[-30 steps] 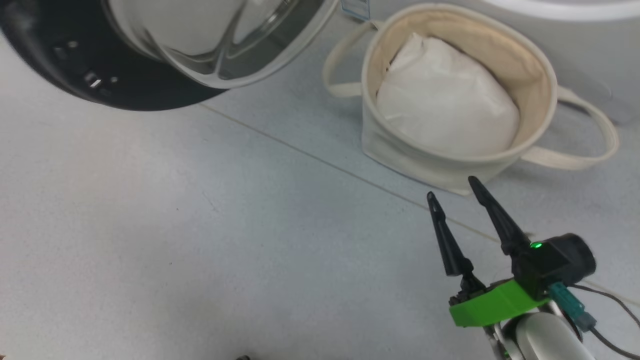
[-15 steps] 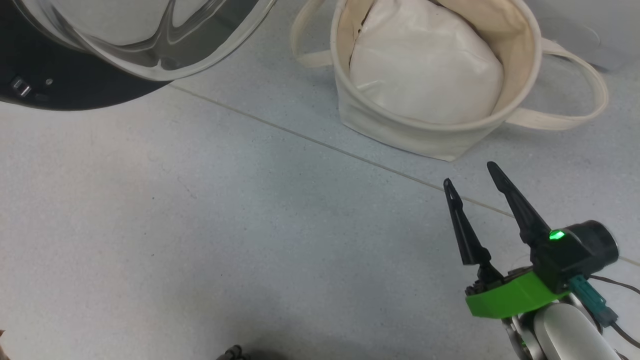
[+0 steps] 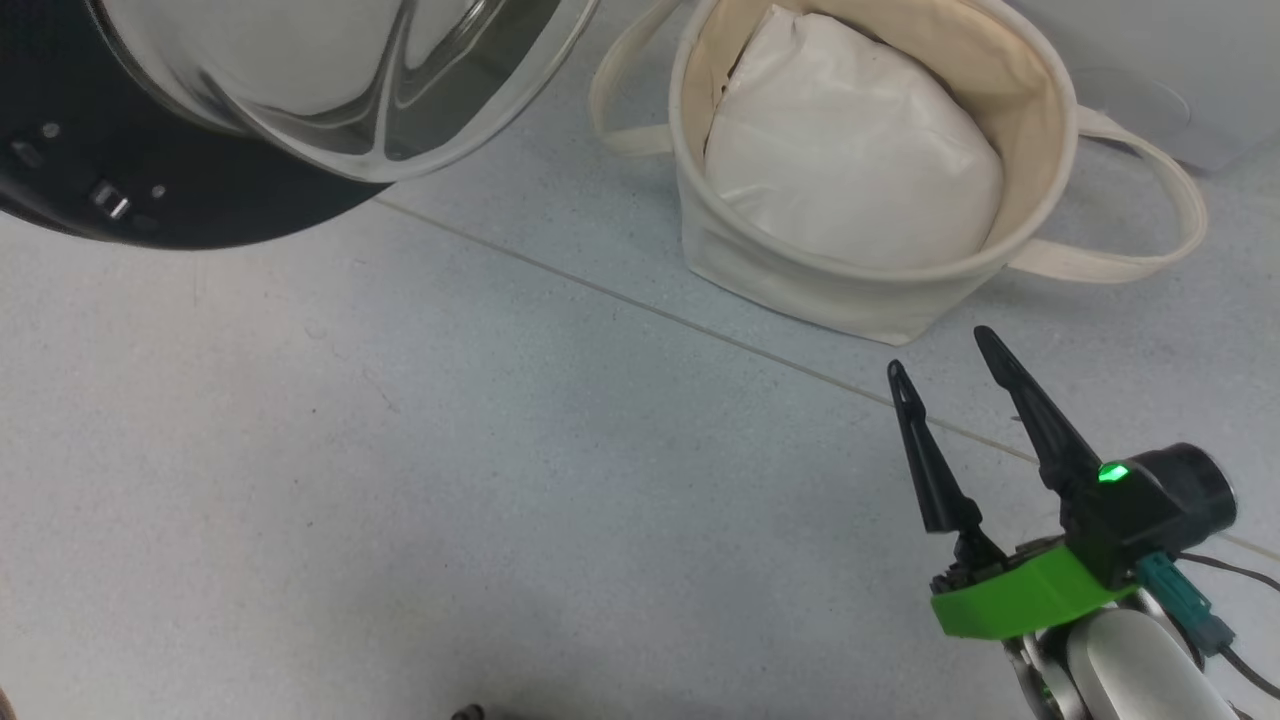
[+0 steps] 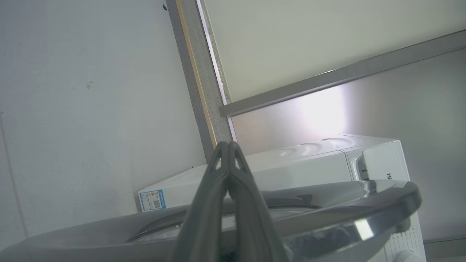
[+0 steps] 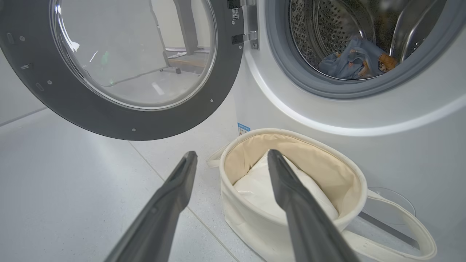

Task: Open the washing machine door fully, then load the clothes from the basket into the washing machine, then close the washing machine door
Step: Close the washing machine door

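The washing machine door (image 5: 120, 69) stands swung wide open to the left of the white washing machine (image 5: 327, 112); its black rim and glass bowl fill the upper left (image 3: 200, 110) of the head view. The clothes (image 5: 351, 62), blue with orange bears, lie inside the steel drum. The cream basket (image 3: 870, 300) sits on the floor before the machine, holding a plain white bundle (image 3: 850, 150). My right gripper (image 3: 940, 352) hovers open and empty just short of the basket, also seen as my right gripper (image 5: 231, 154). My left gripper (image 4: 228, 144) is shut on nothing, pointing over the door's edge (image 4: 327, 214).
Pale grey floor tiles (image 3: 400, 480) spread to the left and front of the basket. The basket's loop handles (image 3: 1150, 220) lie out on the floor at both sides. A wall and a grey frame (image 4: 204, 91) rise behind the machine.
The head camera has shifted, so the door and basket sit differently in the picture. My right gripper stays open; it rose slightly in the picture early on, then held still.
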